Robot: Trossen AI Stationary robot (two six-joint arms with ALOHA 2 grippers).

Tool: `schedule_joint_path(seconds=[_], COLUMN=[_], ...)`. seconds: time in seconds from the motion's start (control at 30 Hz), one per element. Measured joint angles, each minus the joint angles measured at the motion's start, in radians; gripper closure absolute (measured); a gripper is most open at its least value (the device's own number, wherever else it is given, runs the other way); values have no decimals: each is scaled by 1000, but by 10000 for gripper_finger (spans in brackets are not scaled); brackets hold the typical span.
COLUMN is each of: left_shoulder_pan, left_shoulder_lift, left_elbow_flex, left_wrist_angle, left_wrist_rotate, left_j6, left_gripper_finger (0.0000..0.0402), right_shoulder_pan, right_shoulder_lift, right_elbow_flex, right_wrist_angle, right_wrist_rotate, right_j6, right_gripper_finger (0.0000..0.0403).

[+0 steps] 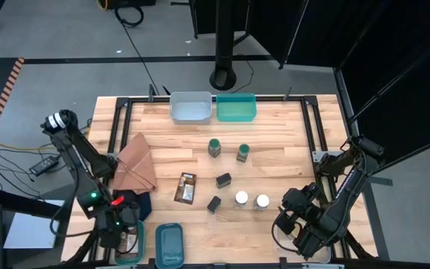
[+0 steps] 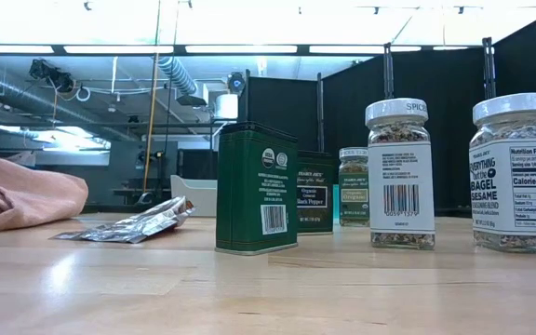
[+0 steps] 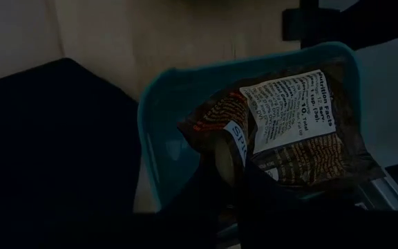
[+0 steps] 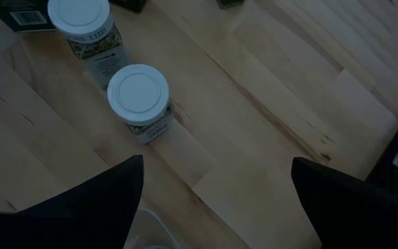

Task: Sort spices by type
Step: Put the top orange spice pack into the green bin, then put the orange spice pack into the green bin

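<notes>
the left wrist view shows the left gripper pinching a brown packet over the teal bin at the table's near edge. right gripper spread, poised by white-lidded jars.

At right in the low view, a white-lidded jar reads "EVERYTHING BUT THE BAGEL SESAME"; the neighbouring jar's lid reads "SPICE".
</notes>
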Motion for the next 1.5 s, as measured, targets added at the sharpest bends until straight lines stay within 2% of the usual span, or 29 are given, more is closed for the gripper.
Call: schedule_joint_path(seconds=[0.1,0.4,1.0,1.37,1.5], left_shoulder_pan=[0,0,0,0,31], left_shoulder_lift=[5,5,5,5,4], left_elbow_flex=[0,0,0,0,0], left_wrist_angle=[0,-2,-1,-1,-2], left_wrist_rotate=[4,-4,54,103,101], left_j6=[0,-8,-6,-4,-16], left_gripper_finger=[378,325,269,178,153], right_shoulder_pan=[0,0,1,1,1], right_shoulder_lift=[0,0,0,0,0], right_elbow_flex=[0,0,0,0,0], right_wrist_angle=[0,2,3,3,3], right_wrist_rotate=[0,0,0,0,0], right_j6=[0,0,-1,-39,-45], right_gripper_finger=[29,29,29,29,29])
